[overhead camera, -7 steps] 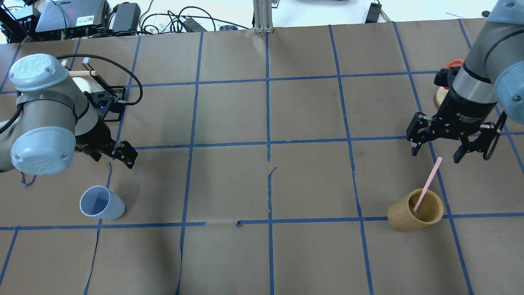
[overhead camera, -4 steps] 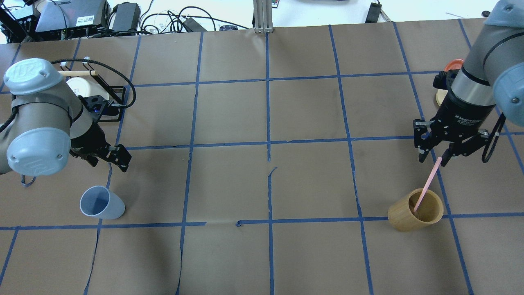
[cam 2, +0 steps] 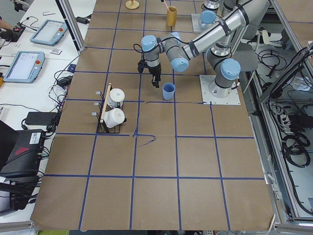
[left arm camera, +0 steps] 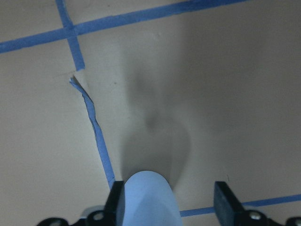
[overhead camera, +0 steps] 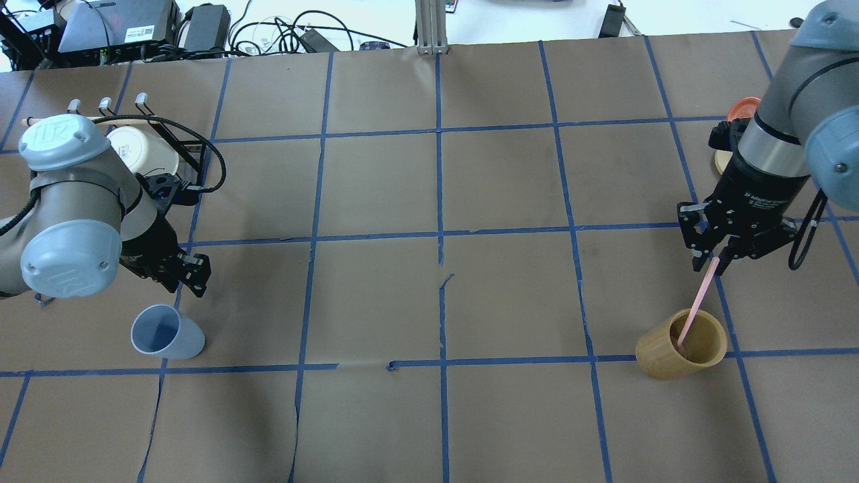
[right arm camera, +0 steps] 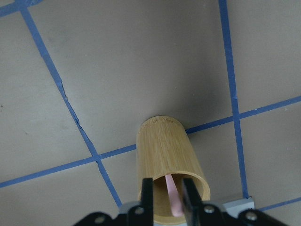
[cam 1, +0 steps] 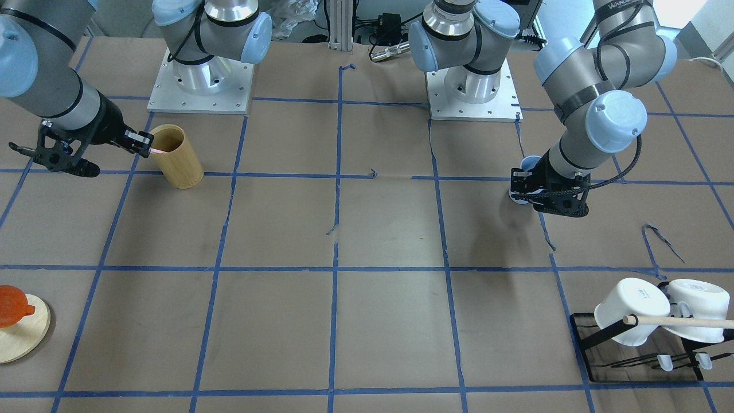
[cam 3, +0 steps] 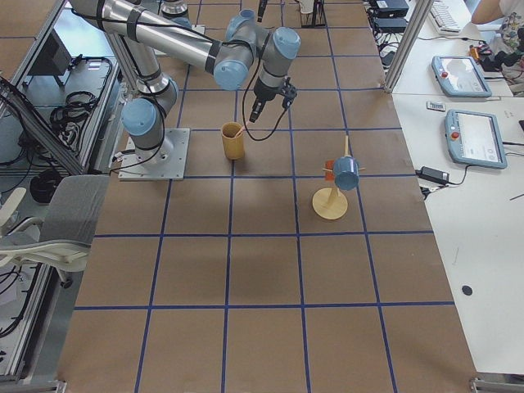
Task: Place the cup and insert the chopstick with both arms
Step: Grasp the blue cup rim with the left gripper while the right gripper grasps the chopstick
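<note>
Step in hand, as I judge it: both arms are going for their pickups.

The right gripper point(right arm camera: 168, 195) is sitting narrow round the top of the chopstick point(overhead camera: 698, 302). The stick is leaning in the bamboo holder point(overhead camera: 678, 355) at lower right of the overhead view. The wrist cam is showing a slim gap on one side of the stick, so I can't tell if it's pinched yet. It should finish closing w/ the stick centred, then pull up along the stick's lean, not sideways, or the holder may be dragged or tipped.

The left gripper point(left arm camera: 170, 207) is hanging partly open over the cup point(overhead camera: 166, 333). The cup is standing upright, mouth up, at lower left of the overhead view. In the wrist cam it's sitting off-centre, close to the finger at frame left. The gripper should shift to centre and drop lower on the wall before closing. The cup looks light and tapered, so prob. easy to knock over.

Surface: brown paper point(overhead camera: 429, 188) w/ a blue tape grid, and a torn strip point(left arm camera: 91, 122) is curling up just by the cup.

Room:
- A rack w/ white mugs point(overhead camera: 141, 151) at upper left.
- A wooden stand point(cam 1: 17, 330) at lower left of the front view.
- Cables and electronics point(overhead camera: 121, 27) along the top edge.
- Tablets point(cam 2: 22, 66) on a side bench.
</note>
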`<state>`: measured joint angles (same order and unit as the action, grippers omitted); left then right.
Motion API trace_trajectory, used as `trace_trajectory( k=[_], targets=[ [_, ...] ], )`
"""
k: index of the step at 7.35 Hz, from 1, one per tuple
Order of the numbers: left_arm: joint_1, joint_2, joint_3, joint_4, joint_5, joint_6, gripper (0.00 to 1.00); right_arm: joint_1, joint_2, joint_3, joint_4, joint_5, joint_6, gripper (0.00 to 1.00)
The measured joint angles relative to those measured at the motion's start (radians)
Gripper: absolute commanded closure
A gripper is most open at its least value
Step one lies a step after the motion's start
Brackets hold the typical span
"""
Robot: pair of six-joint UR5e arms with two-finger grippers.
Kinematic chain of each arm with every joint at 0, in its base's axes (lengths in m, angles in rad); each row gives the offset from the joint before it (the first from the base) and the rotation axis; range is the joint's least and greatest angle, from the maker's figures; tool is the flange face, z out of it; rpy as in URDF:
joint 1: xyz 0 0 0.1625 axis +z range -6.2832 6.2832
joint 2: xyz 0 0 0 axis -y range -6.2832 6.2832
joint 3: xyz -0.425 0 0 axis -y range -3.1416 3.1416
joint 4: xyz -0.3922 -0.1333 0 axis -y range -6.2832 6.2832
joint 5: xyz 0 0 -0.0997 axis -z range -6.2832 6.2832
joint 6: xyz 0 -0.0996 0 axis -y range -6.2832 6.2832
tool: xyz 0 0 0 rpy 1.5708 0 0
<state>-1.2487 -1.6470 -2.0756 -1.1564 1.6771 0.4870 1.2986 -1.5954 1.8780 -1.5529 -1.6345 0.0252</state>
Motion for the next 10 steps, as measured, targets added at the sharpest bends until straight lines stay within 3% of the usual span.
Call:
trace_trajectory(
  k=[3,8,9,10],
  targets=[
    [0.0,0.0,0.004,0.001,0.001,0.0,1.0,-0.001,0.0,0.001,-0.007,0.0,0.0,0.88],
    [-0.004,0.037,0.012,-0.007,0.027,-0.045,0.99,-0.001,-0.012,-0.032,0.014,0.001,0.023,0.88],
    [-0.008,0.051,0.011,-0.014,0.044,-0.096,0.6,-0.001,-0.014,-0.058,0.041,0.001,0.024,0.88],
    [-0.01,0.063,0.007,-0.027,0.051,-0.137,0.12,0.0,-0.014,-0.096,0.087,0.003,0.024,0.88]
  ],
)
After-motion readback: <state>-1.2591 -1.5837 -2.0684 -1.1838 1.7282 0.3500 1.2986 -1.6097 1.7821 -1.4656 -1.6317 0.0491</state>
